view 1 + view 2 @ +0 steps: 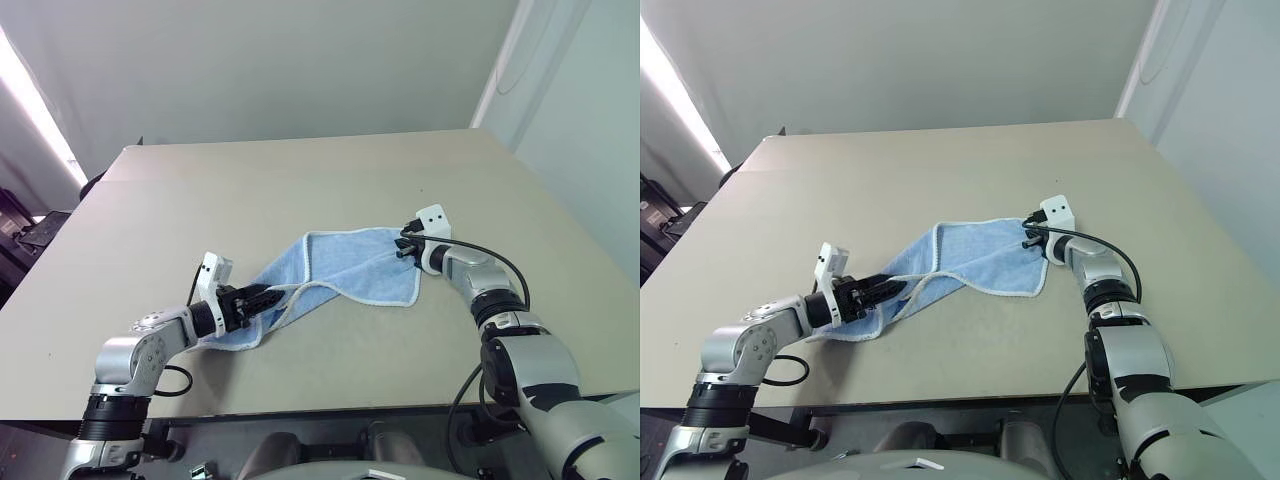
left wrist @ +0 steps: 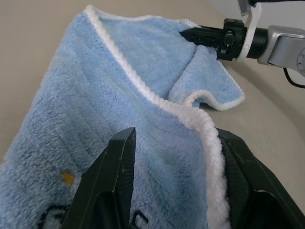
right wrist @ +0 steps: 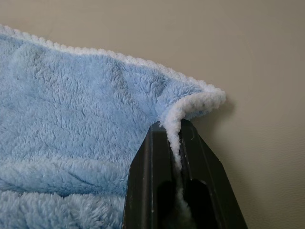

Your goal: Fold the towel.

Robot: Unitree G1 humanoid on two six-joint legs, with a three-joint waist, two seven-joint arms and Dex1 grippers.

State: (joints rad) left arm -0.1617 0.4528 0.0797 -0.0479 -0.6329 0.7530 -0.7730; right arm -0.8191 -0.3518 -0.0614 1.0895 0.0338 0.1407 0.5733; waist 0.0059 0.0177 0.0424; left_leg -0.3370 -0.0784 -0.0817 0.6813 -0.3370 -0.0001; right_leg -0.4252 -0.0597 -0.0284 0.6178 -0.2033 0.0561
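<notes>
The light-blue towel [image 1: 340,265] with white edging lies rumpled and partly doubled over on the tan table [image 1: 300,180], stretched between my two grippers. My left gripper [image 1: 268,298] is at its near left end, jaws apart, with the towel's white-edged fold [image 2: 200,119] lying loosely between the black fingers [image 2: 119,162]. Dark embroidered lettering [image 2: 52,217] shows close to that gripper. My right gripper [image 1: 403,247] is at the far right corner, shut on the towel's white hem [image 3: 176,114], the corner lifted slightly off the table.
Bare table surface stretches all around the towel. The table's near edge [image 1: 330,405] runs just in front of my arms. A pale wall [image 1: 300,60] stands beyond the far edge, and dark furniture [image 1: 25,235] sits off the table's left side.
</notes>
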